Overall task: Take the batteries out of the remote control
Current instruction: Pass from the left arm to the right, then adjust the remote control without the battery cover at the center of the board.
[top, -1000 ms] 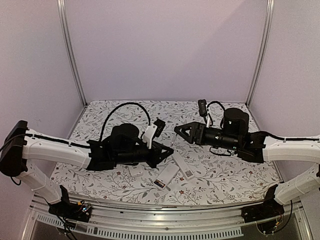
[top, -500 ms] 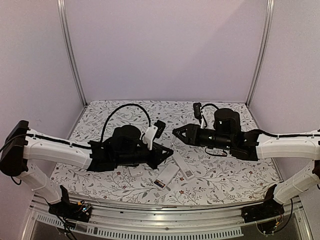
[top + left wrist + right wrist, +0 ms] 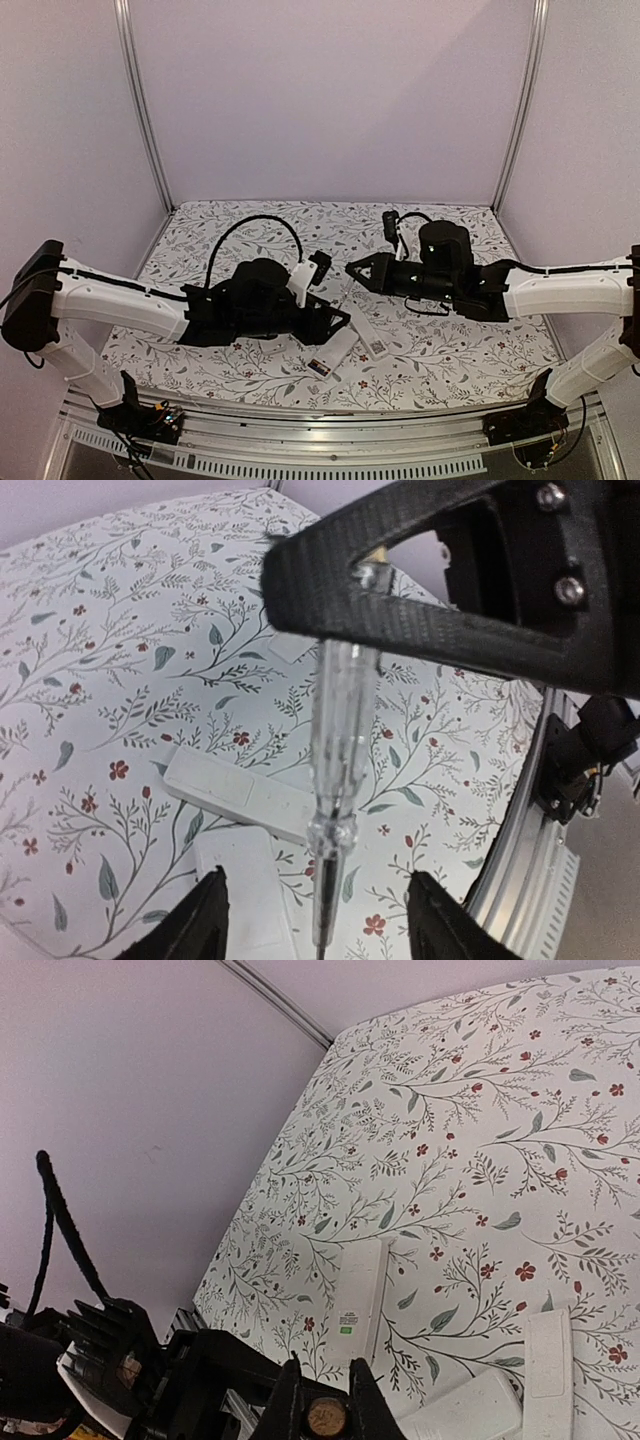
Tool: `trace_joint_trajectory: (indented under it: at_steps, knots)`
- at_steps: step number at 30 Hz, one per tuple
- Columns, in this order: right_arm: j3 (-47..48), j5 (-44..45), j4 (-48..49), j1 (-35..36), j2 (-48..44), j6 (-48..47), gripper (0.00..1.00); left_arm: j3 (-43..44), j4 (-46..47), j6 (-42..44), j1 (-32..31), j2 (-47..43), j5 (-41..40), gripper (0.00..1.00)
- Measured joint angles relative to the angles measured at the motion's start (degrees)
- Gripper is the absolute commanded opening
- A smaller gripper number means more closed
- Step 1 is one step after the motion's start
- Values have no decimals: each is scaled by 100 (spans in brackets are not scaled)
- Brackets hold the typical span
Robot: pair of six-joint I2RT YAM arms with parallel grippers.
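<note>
Batteries can't be made out clearly; white rectangular plastic remotes [image 3: 360,1305] lie flat on floral tablecloth [image 3: 480,1110]. Right gripper [image 3: 322,1402] clamps clear slim pen-like tool [image 3: 335,730]; left gripper [image 3: 315,920] gapes around its tip, not touching.

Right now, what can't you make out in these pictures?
Batteries: some seem to show in one remote's near end; too small from above to tell for sure.
Clear tool: tip cut off by the left wrist view's bottom edge.
Remote label: too small, right wrist view.

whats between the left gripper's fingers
The clear pen-like tool: its tip sits between the left gripper's fingers, touching neither, while the right gripper pinches its other end. The left wrist view shows it.
</note>
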Motion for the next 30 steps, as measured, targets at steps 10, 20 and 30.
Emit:
trace_joint_trajectory:
  at_steps: [10, 20, 30]
  knots:
    - [-192, 890, -391, 0, -304, -52, 0, -439, -588, -9, -120, 188, -564, 92]
    - [-343, 1241, -494, 0, -514, -76, 0, -144, -1200, 59, -634, 1029, -1034, 95]
    - [-511, 1349, -535, 0, -667, -57, 0, 81, -1652, 96, -664, 1261, -1290, 95]
